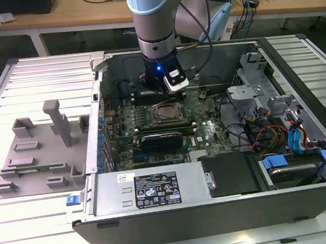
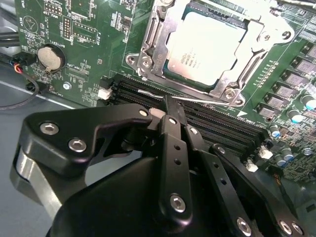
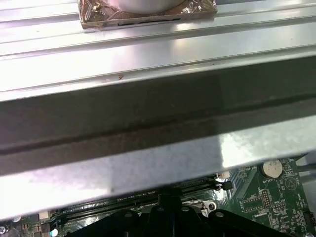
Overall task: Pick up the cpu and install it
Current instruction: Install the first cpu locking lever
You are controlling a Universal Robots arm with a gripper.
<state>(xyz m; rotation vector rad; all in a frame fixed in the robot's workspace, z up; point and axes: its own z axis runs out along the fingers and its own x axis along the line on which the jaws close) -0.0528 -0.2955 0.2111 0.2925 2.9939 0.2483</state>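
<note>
Second wrist view: black gripper (image 2: 170, 111), fingers closed together, empty, over memory slots (image 2: 217, 123) beside the silvery square cpu (image 2: 205, 47) seated in its metal-framed socket (image 2: 148, 59).

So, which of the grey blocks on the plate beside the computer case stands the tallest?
The narrow post near the middle of the grey plate, with a wider head on top. It rises well above the low blocks around it.
</note>
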